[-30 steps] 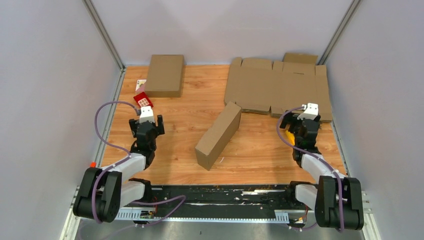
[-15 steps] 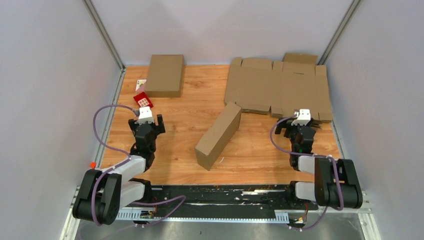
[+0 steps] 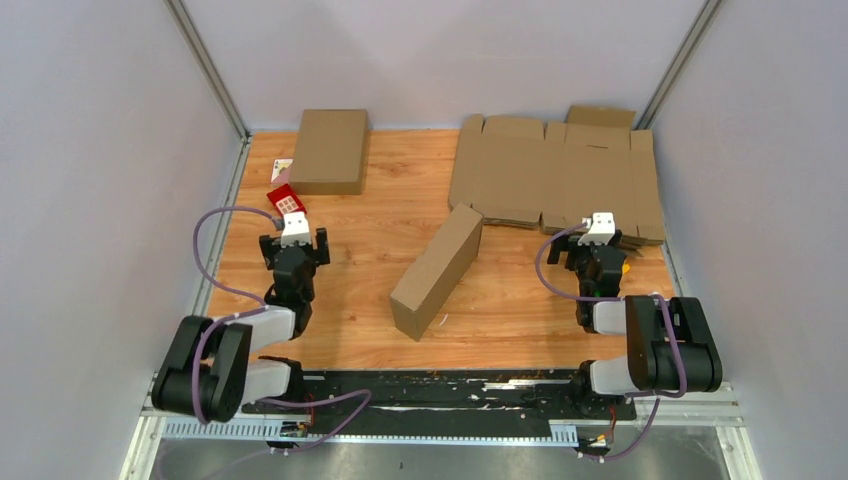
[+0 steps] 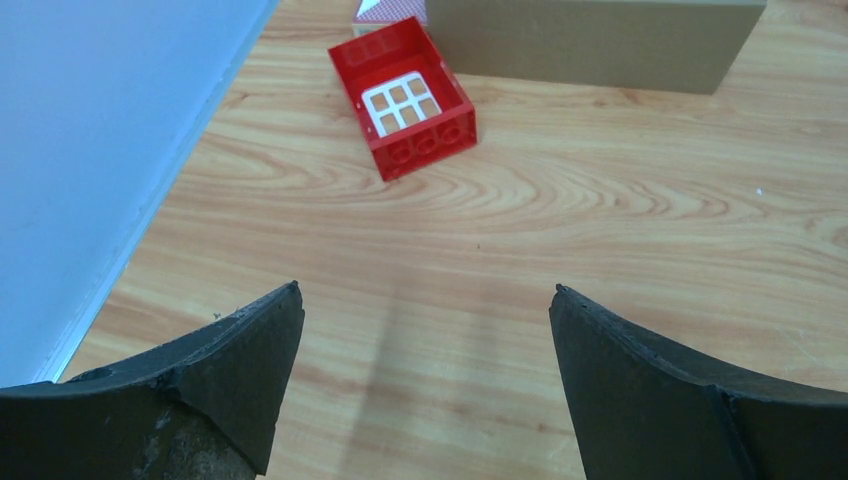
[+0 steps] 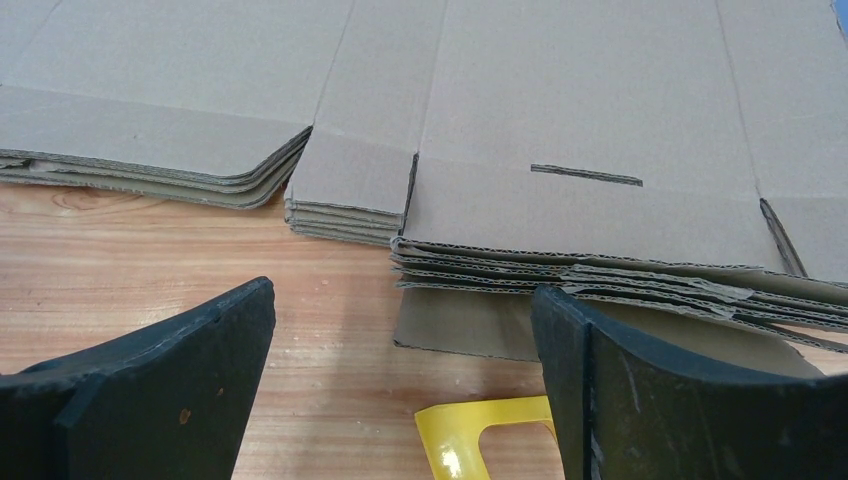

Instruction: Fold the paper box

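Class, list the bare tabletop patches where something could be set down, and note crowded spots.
Bare wood: between the left arm and the slanted box, between that box and the right arm, and between the flat box and the cardboard pile. Crowded: the red brick, the pile's near edge.

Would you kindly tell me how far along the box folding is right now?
Done: one folded box at the far left and another folded box mid-table. In hand: nothing; the left gripper and right gripper are open and empty, the right facing the stack of blanks. Left: lifting the top blank and folding it.
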`<state>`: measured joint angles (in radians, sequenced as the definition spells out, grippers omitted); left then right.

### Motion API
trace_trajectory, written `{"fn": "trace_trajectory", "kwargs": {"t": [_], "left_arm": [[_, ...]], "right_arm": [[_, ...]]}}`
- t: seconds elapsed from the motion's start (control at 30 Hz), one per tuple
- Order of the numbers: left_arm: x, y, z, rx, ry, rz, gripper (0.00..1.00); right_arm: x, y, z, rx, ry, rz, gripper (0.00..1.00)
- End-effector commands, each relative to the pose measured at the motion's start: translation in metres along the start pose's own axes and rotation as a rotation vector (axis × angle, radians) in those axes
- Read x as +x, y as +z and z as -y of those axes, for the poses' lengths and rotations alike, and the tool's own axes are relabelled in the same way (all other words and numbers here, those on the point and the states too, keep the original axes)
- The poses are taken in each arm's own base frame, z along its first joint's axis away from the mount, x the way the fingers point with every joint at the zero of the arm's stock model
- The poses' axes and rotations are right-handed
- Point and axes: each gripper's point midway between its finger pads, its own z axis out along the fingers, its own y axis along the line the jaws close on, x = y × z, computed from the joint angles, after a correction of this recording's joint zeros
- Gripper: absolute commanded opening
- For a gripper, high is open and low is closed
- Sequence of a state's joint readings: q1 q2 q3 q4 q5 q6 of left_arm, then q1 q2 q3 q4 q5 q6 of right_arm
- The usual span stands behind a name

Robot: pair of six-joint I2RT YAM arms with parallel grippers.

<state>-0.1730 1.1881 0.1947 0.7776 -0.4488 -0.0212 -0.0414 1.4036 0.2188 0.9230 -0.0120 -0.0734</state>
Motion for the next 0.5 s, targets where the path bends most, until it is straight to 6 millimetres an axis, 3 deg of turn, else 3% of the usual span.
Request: {"fn": "trace_trajectory", "kwargs": {"t": [0.0,0.07,0.27,0.47], "left_arm": [[-0.019,0.017,-0.001,-0.009,-0.006,0.131,1.00],[-0.013,0.015,-0.005,-0.022,-0.023,0.124,1.00],[-0.015,0.015,0.017,0.114,0.041,0.128,1.00],[-0.014,0.015,0.021,0.133,0.049,0.128,1.00]], "right_arm": [[-0.026,0.006,-0.003,-0.013,-0.015,0.080,1.00],[-0.026,0.006,-0.003,-0.013,-0.015,0.079,1.00],[-0.027,0.006,-0.002,-0.013,-0.015,0.080,1.00],[-0.027,0.006,-0.002,-0.012,-0.016,0.079,1.00]]}}
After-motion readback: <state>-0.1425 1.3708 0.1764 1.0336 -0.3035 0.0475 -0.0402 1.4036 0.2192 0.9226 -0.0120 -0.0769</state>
